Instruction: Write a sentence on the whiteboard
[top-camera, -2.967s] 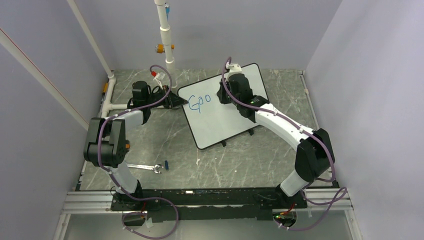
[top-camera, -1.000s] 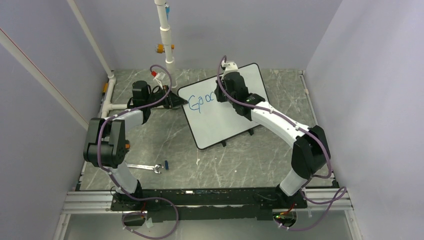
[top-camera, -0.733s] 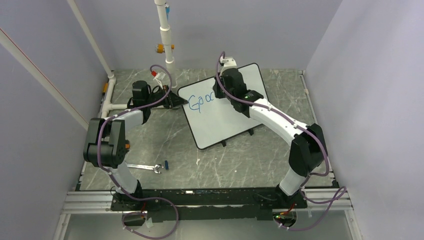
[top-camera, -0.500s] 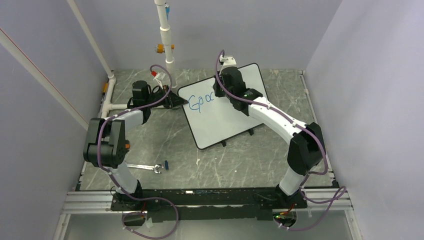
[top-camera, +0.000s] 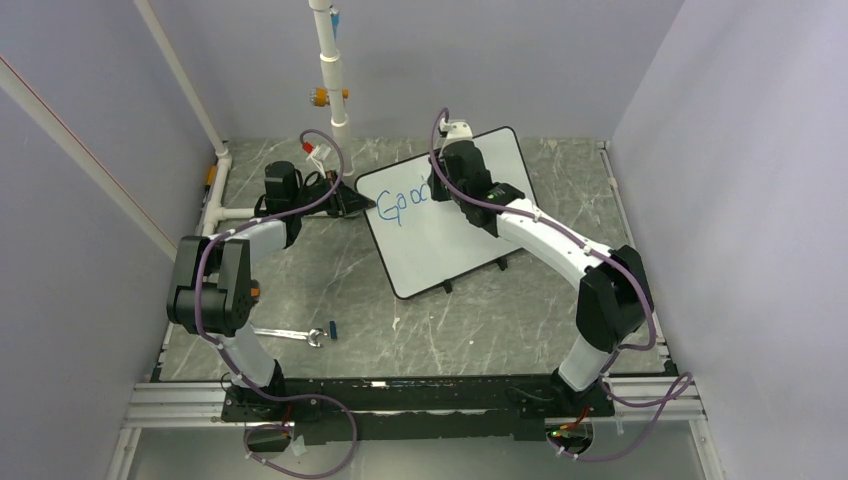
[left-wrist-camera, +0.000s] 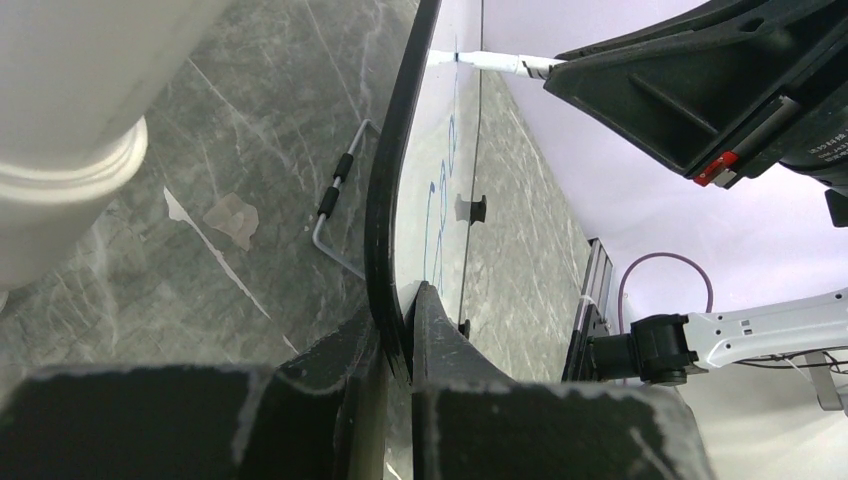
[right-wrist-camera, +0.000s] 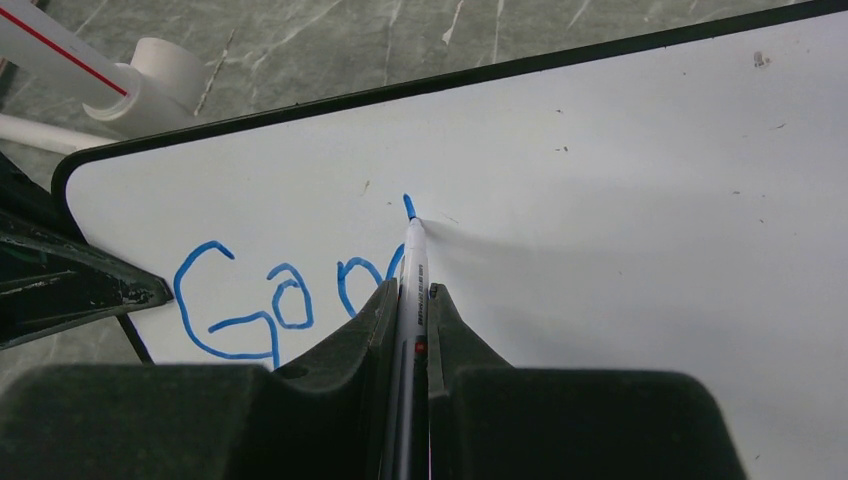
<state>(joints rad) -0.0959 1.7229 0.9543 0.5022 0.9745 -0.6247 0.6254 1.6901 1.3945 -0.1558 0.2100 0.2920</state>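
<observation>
The whiteboard (top-camera: 440, 250) lies tilted on the table, its black-framed left edge (left-wrist-camera: 385, 200) pinched in my shut left gripper (left-wrist-camera: 405, 320). Blue lettering of the sentence (right-wrist-camera: 270, 300), a "G" and round letters, runs along the board's upper left (top-camera: 400, 205). My right gripper (right-wrist-camera: 410, 295) is shut on a white marker (right-wrist-camera: 413, 260). Its blue tip rests on the board just above the last letter, which my fingers partly hide. From above, the right gripper (top-camera: 443, 185) hangs over the board's far part and the left gripper (top-camera: 358, 203) is at its left corner.
A wrench (top-camera: 290, 333) and a small blue piece (top-camera: 332, 328) lie near the left arm's base. White pipes stand at the back (top-camera: 330, 70) and along the left wall (top-camera: 225, 200). A bent metal stand leg shows under the board's edge.
My right wrist has shifted a little toward the board's far edge with the marker, and the lettering has grown past the second letter. The left arm and the board have not moved.
</observation>
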